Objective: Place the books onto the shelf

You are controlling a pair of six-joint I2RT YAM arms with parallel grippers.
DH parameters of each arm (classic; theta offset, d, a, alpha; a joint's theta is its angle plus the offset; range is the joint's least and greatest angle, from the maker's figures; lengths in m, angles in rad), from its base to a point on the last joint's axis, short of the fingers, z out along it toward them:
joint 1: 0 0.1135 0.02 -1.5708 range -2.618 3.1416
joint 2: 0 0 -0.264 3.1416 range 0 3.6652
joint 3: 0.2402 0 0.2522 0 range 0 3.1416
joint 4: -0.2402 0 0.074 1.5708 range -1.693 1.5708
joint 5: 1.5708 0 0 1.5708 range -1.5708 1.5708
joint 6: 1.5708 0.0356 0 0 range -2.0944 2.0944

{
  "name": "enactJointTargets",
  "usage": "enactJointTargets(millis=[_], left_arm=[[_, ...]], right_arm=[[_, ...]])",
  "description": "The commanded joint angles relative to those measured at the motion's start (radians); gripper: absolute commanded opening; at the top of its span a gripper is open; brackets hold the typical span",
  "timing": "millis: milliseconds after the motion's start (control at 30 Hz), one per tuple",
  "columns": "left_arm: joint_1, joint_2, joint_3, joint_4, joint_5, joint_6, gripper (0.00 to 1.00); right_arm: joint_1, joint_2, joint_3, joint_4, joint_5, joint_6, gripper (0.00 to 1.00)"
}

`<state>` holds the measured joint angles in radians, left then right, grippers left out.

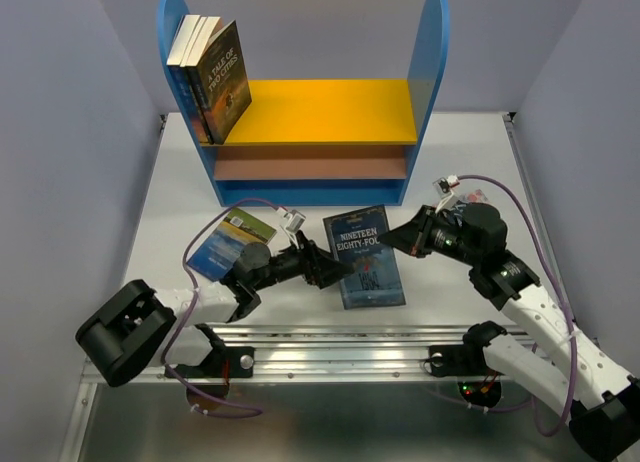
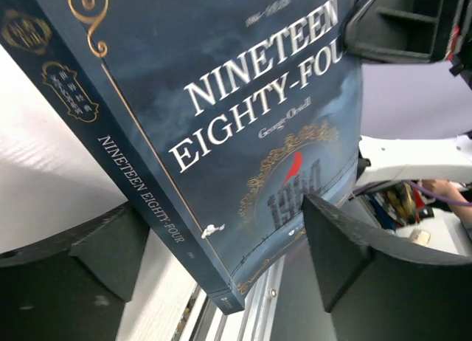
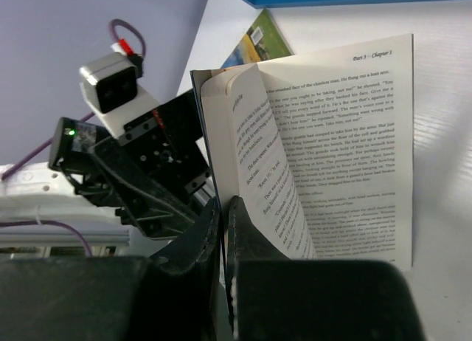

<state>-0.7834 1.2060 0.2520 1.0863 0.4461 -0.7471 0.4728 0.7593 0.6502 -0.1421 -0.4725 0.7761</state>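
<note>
The shelf (image 1: 330, 107) stands at the back of the table, and three books (image 1: 210, 77) lean against its left blue panel on the yellow board. A dark blue book, Nineteen Eighty-Four (image 1: 365, 262), is at the table's middle. My right gripper (image 3: 223, 204) is shut on the edge of its front cover and holds the cover lifted, so the printed pages (image 3: 346, 134) show. My left gripper (image 2: 221, 215) is open with the book's spine (image 2: 140, 186) between its fingers (image 2: 346, 260); the same gripper (image 1: 328, 269) is at the book's left edge. A green and blue book (image 1: 232, 240) lies flat to the left.
The metal rail (image 1: 340, 347) runs along the near table edge, just under the blue book's lower corner. Grey walls close in both sides. The shelf's lower brown board (image 1: 310, 167) is bare. The left arm's camera (image 3: 110, 83) is close beside the raised cover.
</note>
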Motion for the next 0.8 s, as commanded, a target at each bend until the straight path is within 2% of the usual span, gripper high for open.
enactJointTargets(millis=[0,33,100,133,200,233,267,467,533,600,633,700,767], left_arm=[[-0.004,0.044,0.018,0.158,0.081,-0.023,0.89],[-0.004,0.047,0.018,0.170,0.086,-0.029,0.77],[-0.004,0.040,0.018,0.196,0.094,-0.041,0.60],[-0.004,0.020,0.015,0.201,0.097,-0.044,0.46],[-0.004,-0.011,0.013,0.193,0.098,-0.041,0.32],[-0.004,-0.049,0.013,0.178,0.094,-0.040,0.10],[-0.004,-0.072,0.015,0.160,0.086,-0.034,0.00],[-0.005,-0.273,0.023,-0.008,0.025,0.034,0.00],[-0.008,-0.357,0.058,-0.148,-0.039,0.072,0.00],[-0.011,-0.402,0.099,-0.265,-0.096,0.161,0.00],[-0.016,-0.437,0.160,-0.393,-0.169,0.226,0.00],[-0.017,-0.460,0.226,-0.506,-0.249,0.283,0.00],[-0.022,-0.490,0.328,-0.621,-0.349,0.340,0.00]], right_arm=[[0.006,-0.032,0.058,0.208,-0.087,0.061,0.01],[0.006,-0.034,0.060,0.208,-0.087,0.060,0.01],[0.006,-0.037,0.062,0.196,-0.083,0.052,0.01],[0.006,-0.037,0.062,0.188,-0.074,0.049,0.01],[0.006,-0.037,0.060,0.173,-0.060,0.042,0.01],[0.006,-0.037,0.060,0.168,-0.045,0.042,0.01],[0.006,-0.037,0.062,0.161,-0.037,0.037,0.01],[0.006,-0.006,0.100,0.075,0.055,-0.006,0.01],[0.006,0.011,0.118,0.018,0.116,-0.038,0.01],[0.006,0.034,0.149,-0.040,0.173,-0.073,0.33],[0.006,0.041,0.169,-0.059,0.240,-0.086,0.50],[0.006,0.048,0.189,-0.111,0.320,-0.106,1.00],[0.006,0.048,0.204,-0.138,0.422,-0.115,1.00]])
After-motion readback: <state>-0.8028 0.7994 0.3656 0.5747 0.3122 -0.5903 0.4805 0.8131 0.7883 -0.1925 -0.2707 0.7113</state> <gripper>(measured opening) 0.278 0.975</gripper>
